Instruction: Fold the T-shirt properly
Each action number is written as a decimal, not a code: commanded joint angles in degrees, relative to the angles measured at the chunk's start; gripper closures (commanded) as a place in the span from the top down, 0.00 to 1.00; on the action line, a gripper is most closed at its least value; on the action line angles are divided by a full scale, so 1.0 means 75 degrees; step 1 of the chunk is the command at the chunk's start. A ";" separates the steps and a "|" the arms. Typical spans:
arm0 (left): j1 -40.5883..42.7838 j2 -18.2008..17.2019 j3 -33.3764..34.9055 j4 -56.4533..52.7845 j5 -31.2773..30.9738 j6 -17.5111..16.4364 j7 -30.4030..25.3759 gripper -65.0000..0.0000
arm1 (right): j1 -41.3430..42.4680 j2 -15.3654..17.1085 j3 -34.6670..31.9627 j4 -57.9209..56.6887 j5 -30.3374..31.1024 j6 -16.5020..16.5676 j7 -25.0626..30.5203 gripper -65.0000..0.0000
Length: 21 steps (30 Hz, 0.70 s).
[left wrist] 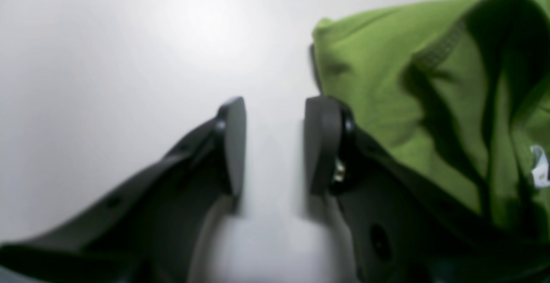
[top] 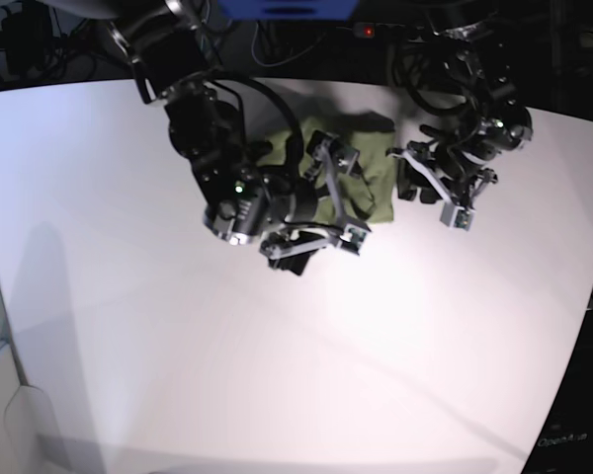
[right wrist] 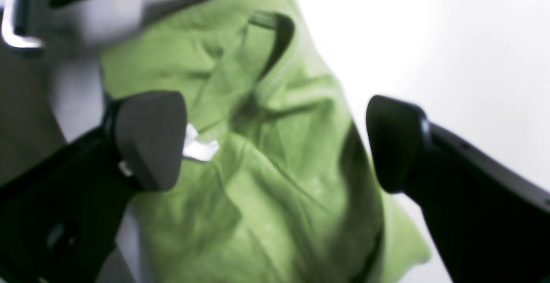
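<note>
The green T-shirt (top: 374,163) lies in a wrinkled, bunched-up bundle at the back middle of the white table (top: 277,375). My right gripper (right wrist: 275,141) is wide open and hovers right above the T-shirt (right wrist: 292,197), with one finger on each side of the bundle. The white tag (right wrist: 200,147) shows beside its left finger. My left gripper (left wrist: 277,145) is partly closed and empty over bare table, just beside the T-shirt's edge (left wrist: 378,85). The tag (left wrist: 539,169) also shows at the far right of the left wrist view. In the base view the right gripper (top: 344,193) is over the shirt and the left gripper (top: 427,188) is to its right.
The white table extends wide in front and to the left (top: 99,247). Dark cables and equipment (top: 306,35) lie beyond the back edge. The two arms are close together around the shirt.
</note>
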 commanded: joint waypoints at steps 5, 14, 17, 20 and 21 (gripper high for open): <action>0.0028 0.0048 0.0013 0.0002 0.0214 0.0039 0.0341 0.35 | 0.0236 -0.0141 -0.0006 0.0138 0.0057 -0.0004 0.0516 1.00; 0.0016 0.0048 0.0013 0.0002 0.0214 0.0039 0.0341 0.35 | 0.0517 -0.0223 -0.0006 -0.0566 0.0069 -0.0004 0.0751 0.71; 0.0005 0.0060 0.0013 0.0002 0.0214 0.0039 0.0341 0.35 | 0.0552 -0.0223 -0.0006 -0.0835 0.0069 -0.0004 0.0915 0.59; 0.0005 0.0060 0.0013 0.0002 0.0214 0.0039 0.0341 0.35 | 0.0564 -0.0223 -0.0006 -0.0953 0.0069 -0.0004 0.1032 0.50; 0.0005 0.0060 0.0013 0.0002 0.0214 0.0039 0.0341 0.35 | 0.0564 -0.0223 -0.0006 -0.0964 0.0069 -0.0004 0.1044 0.46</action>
